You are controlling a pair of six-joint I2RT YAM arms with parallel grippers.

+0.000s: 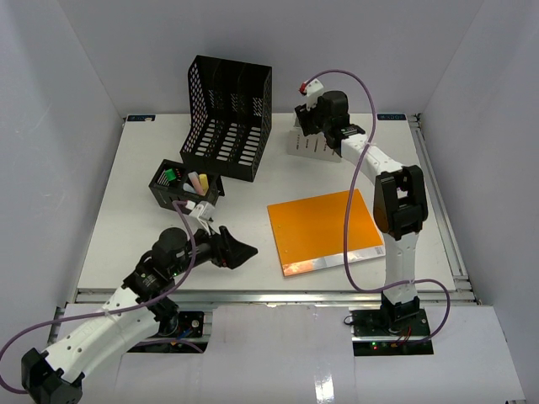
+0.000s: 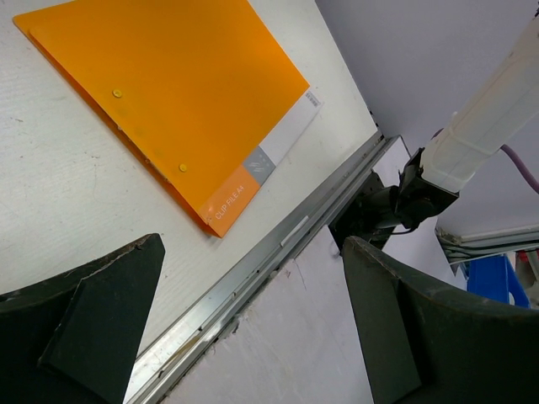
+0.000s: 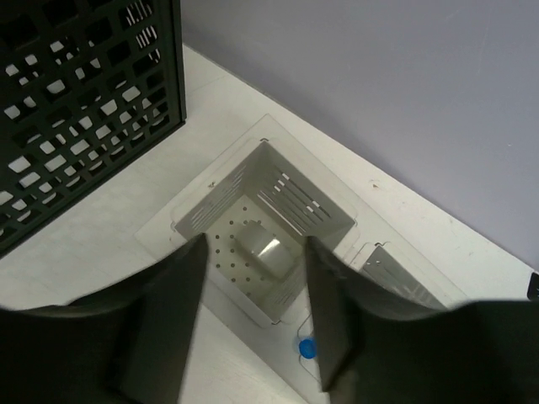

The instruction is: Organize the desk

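Note:
The desk (image 1: pixel 126 219) is a white tabletop with a metal rail (image 2: pixel 278 244) along its front. An orange folder (image 1: pixel 324 229) lies flat at centre right; it also fills the top of the left wrist view (image 2: pixel 168 93). My left gripper (image 1: pixel 232 251) is open and empty, raised near the front edge, left of the folder. My right gripper (image 1: pixel 313 118) is open and empty at the back, above a white perforated holder (image 3: pixel 269 210). A small silver-grey object (image 3: pixel 268 252) lies inside the holder, between my fingers (image 3: pixel 164 320).
A black mesh file rack (image 1: pixel 227 109) stands at the back centre, close left of the white holder (image 1: pixel 307 143). A small black organizer (image 1: pixel 184 187) with coloured items sits in front of it. A second white compartment (image 3: pixel 396 273) and a small blue dot (image 3: pixel 306 348) adjoin the holder.

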